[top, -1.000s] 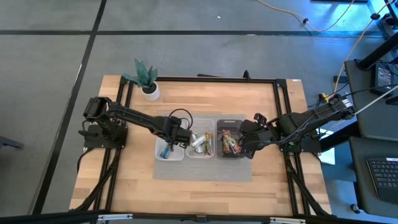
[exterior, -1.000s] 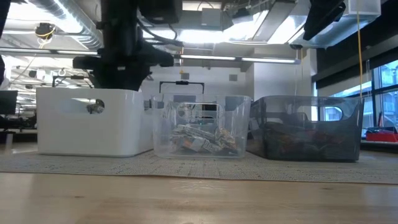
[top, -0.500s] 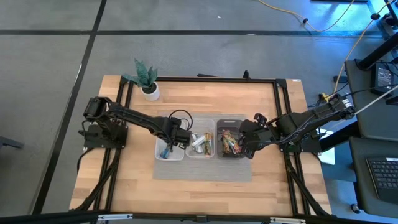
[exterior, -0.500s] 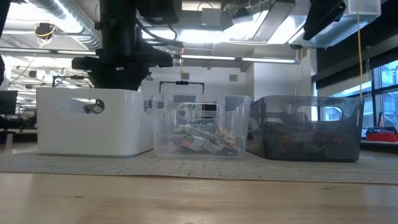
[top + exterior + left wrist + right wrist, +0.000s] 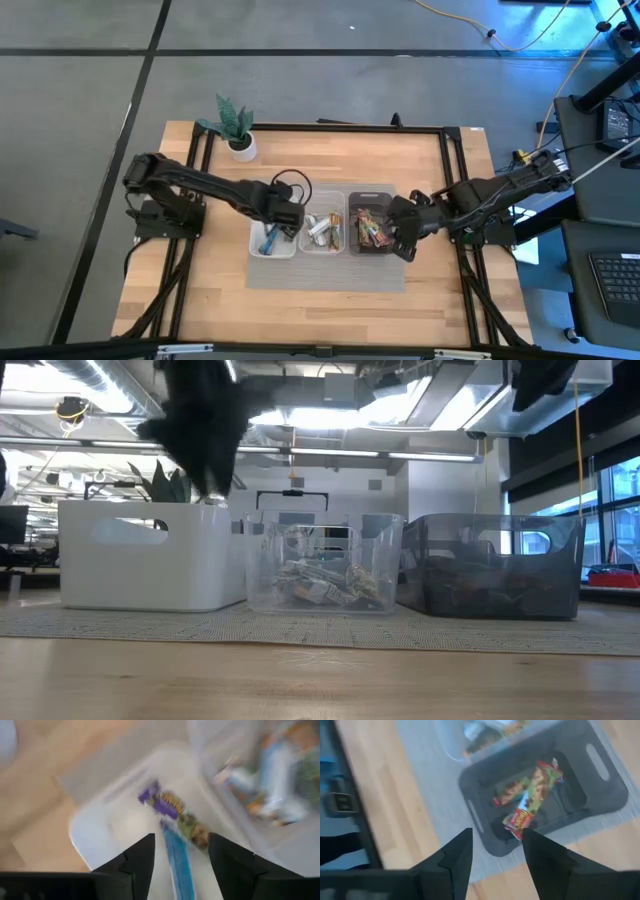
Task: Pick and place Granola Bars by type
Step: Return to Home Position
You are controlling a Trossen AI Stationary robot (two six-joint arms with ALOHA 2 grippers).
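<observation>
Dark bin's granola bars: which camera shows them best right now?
Right wrist view: it looks down into the dark bin, red-and-green bars clear. High view shows them small; low view only dimly through the wall; left wrist view misses them.

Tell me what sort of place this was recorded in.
Probably a robotics lab or workshop. A wooden table on a black frame has two robot arms. Exposed ceiling ducts and strip lights run overhead. A keyboard sits on a desk alongside.

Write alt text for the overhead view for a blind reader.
A white bin, a clear bin and a dark bin sit side by side, each holding granola bars. The left gripper hangs over the white bin; the right gripper is over the dark bin.
</observation>
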